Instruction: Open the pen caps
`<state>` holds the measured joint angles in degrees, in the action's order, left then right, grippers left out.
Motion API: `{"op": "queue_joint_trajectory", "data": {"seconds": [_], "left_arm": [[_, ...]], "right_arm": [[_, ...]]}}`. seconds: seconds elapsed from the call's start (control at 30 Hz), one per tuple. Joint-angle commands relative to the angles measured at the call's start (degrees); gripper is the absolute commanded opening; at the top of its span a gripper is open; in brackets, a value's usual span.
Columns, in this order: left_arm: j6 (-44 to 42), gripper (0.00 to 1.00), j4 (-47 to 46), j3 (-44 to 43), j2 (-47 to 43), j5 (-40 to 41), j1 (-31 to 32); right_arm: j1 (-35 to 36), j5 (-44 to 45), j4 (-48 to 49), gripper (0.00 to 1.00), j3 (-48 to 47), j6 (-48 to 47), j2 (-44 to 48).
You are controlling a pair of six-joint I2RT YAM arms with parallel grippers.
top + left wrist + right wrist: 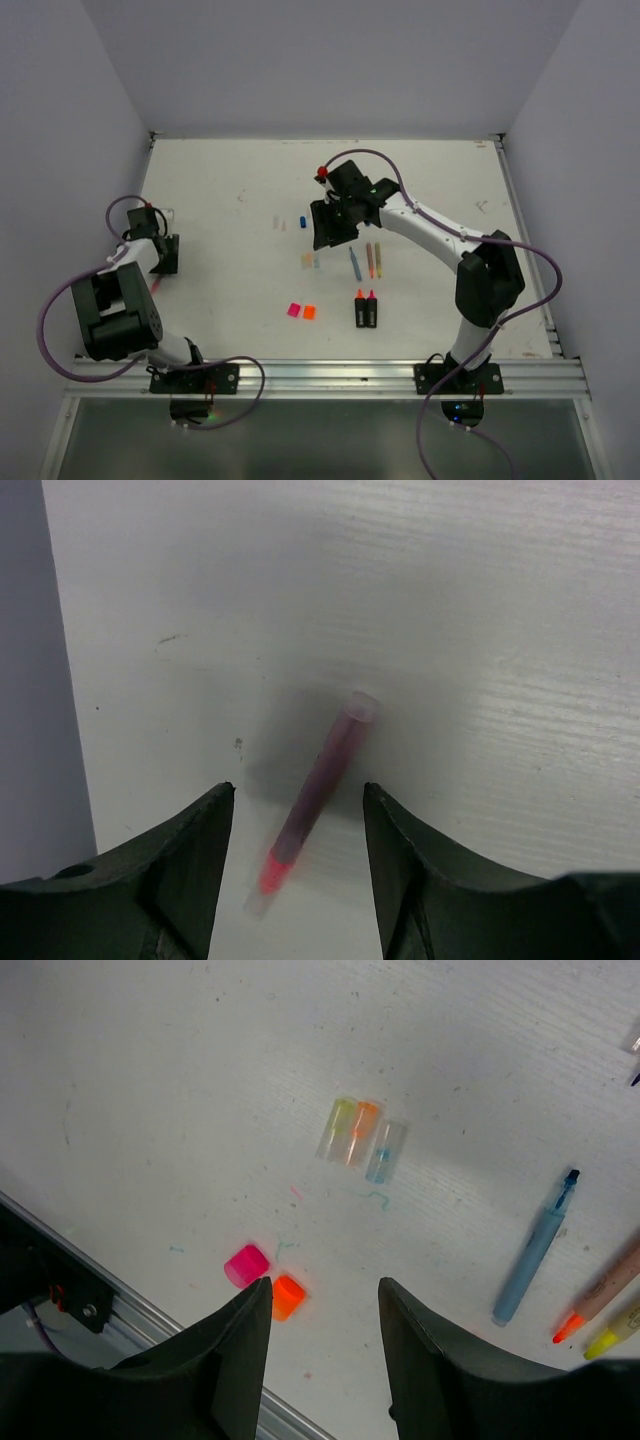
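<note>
My left gripper (298,815) is open and empty at the table's left side (163,256). A thin pen (318,790) with a dark purplish barrel, a red band and a pale clear end lies on the table between its jaws, untouched. My right gripper (325,1305) is open and empty, held above the table's middle (331,232). Below it lie a stubby pink cap (246,1265) and an orange cap (288,1296), also seen from the top as pink (293,310) and orange (309,312). Three thin clear-tinted caps (360,1133) lie side by side further off.
An uncapped blue pen (537,1250), an orange pen (600,1300) and a yellow pen (615,1332) lie to the right. Two black highlighter bodies (365,310) stand near the front. A small blue cap (302,221) and white caps (280,223) lie mid-table. A metal rail (320,375) borders the near edge.
</note>
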<state>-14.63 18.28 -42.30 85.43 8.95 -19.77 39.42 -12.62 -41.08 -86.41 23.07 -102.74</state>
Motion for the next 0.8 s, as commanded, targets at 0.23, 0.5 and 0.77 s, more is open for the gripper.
{"op": "queue_joint_trajectory", "data": {"seconds": [0.23,0.5,0.77], "left_arm": [[-5.5,0.13,-1.41,3.37,5.09,-5.35,-0.36],[3.96,0.0,1.93,-12.67,3.79,-14.9,-0.01],[24.09,0.0,-11.45,-22.49,-1.75,-43.2,10.43]], "right_arm": [[-0.13,0.14,1.71,0.5,0.46,-0.31,2.19],[-0.31,3.21,-0.58,0.5,-2.18,-0.57,2.1],[-8.72,-7.2,-1.04,0.68,-4.13,6.33,2.19]]}}
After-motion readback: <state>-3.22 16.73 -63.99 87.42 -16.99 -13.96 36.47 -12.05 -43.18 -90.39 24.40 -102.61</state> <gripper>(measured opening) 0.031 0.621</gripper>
